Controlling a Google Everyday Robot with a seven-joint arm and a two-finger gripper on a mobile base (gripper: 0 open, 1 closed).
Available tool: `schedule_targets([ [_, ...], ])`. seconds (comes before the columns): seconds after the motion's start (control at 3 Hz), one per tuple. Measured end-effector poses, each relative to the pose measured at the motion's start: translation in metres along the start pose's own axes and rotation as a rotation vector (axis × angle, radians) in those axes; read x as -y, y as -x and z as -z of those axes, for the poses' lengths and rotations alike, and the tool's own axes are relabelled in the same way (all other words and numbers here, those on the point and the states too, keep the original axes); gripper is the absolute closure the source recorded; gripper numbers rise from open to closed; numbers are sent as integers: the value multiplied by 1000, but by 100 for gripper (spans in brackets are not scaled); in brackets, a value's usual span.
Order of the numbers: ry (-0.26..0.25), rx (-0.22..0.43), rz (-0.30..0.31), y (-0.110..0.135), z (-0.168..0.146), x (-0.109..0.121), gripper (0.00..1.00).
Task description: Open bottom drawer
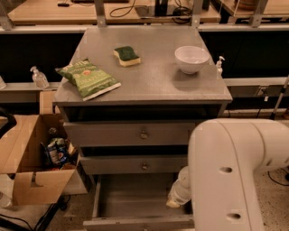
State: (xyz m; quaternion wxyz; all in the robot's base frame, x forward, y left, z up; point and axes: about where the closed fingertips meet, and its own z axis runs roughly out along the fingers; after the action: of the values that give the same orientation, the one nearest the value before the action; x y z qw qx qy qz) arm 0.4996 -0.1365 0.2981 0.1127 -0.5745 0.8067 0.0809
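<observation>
**Gripper hanging over the pulled-out bottom drawer**

The gripper [174, 202] is hanging low at the right side of the cabinet, just above the plain grey inside of the bottom drawer [131, 200]. Whether it is open or closed cannot be told from this angle, and nothing is showing in its hold. The bulky white arm [235, 171] is filling the lower right corner.

The bottom drawer is standing pulled out towards the camera, its front panel lying at the lower edge of the view, nearer the camera than the gripper and to its left. Above it, the middle drawer [135, 164] and the top drawer [131, 134] are sitting closed, each showing a small knob at centre.

On the cabinet's grey top [153, 83] a green snack bag [88, 79] is lying at the left edge, a green-and-yellow sponge [126, 55] towards the back, and a white bowl [192, 58] at the right.

An open cardboard box [27, 153] is standing on the floor at the left. A wooden bench [54, 11] with cables is running across the back.
</observation>
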Motion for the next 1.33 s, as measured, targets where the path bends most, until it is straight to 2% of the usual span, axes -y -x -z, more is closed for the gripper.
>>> schedule_targets([
  [0.33, -37, 45, 25, -18, 2, 23, 89],
  [0.67, -48, 50, 20, -23, 3, 28, 100],
  [1.0, -48, 50, 20, -23, 3, 28, 100],
  [1.33, -25, 50, 15, -31, -16, 35, 100],
])
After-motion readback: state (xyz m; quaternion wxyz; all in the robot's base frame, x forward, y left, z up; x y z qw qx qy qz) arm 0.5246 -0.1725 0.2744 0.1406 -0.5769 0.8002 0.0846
